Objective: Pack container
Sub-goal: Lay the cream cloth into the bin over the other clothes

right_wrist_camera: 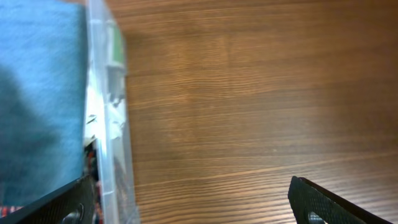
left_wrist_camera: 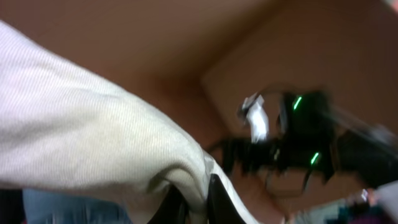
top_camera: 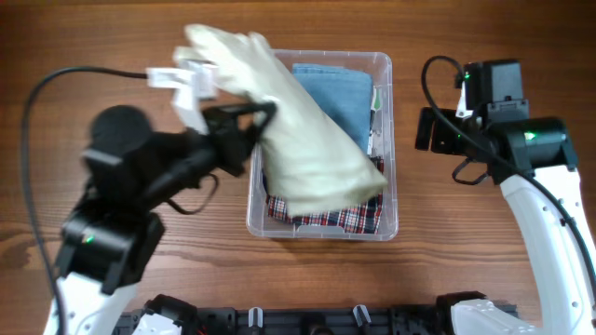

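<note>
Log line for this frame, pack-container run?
left gripper: holds cream garment over container | right gripper: open, empty, beside container | inside: blue garment, plaid garment

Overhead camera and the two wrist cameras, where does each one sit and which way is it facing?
Overhead: above the table, looking straight down on both arms and the container between them.
Left wrist: on the left gripper, tilted sideways; blurred cream garment it clamps covers its lower left, right arm beyond.
Right wrist: on the right gripper, facing down at wood beside the container; its open fingertips at bottom corners.
Shared: overhead and right wrist both show the blue garment in the container.
</note>
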### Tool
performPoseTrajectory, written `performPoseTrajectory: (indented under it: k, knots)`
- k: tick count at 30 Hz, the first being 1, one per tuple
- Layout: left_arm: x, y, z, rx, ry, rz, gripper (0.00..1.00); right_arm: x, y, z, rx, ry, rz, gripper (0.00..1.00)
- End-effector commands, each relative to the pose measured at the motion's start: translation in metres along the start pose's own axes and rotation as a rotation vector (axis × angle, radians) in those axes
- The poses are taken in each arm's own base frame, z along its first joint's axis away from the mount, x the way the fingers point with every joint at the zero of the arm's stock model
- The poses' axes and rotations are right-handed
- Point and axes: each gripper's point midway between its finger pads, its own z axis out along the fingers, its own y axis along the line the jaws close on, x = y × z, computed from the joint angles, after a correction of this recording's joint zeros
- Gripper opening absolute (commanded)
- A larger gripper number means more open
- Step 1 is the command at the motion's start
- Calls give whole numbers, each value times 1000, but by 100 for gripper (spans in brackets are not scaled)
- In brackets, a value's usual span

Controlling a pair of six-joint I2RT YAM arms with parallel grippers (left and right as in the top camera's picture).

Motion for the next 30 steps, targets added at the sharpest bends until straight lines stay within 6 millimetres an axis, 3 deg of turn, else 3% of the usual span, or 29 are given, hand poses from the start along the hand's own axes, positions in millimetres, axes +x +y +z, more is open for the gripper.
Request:
performPoseTrajectory:
  k: [1,3,5,8,10,14,15,17,21,25,30]
  knots:
    - [47,13,34,-34,201,127,4,-1,-23,-12,32,-31,89,100]
    - [82,30,51,-47,354,185,4,1,-25,-13,30,-26,95,100]
    - [115,35,67,70,505,264,4,1,-25,-13,30,-25,94,100]
    - [136,39,82,183,588,329,4,1,-25,-13,31,-25,90,100]
    - [134,34,82,206,585,346,4,1,-25,-13,30,-25,90,100]
    - [102,-4,76,290,522,439,4,1,-25,-13,31,-25,90,100]
    - [91,-24,73,334,490,521,4,1,-25,-13,31,-25,90,100]
    - [88,-34,73,366,469,590,4,1,-25,-13,31,-25,90,100]
    - [87,-34,78,379,456,632,4,1,-25,-13,31,-25,90,100]
    - [79,-32,95,389,412,662,4,1,-25,-13,31,-25,88,100]
    - [85,-21,110,382,437,641,4,1,-25,-13,31,-25,88,100]
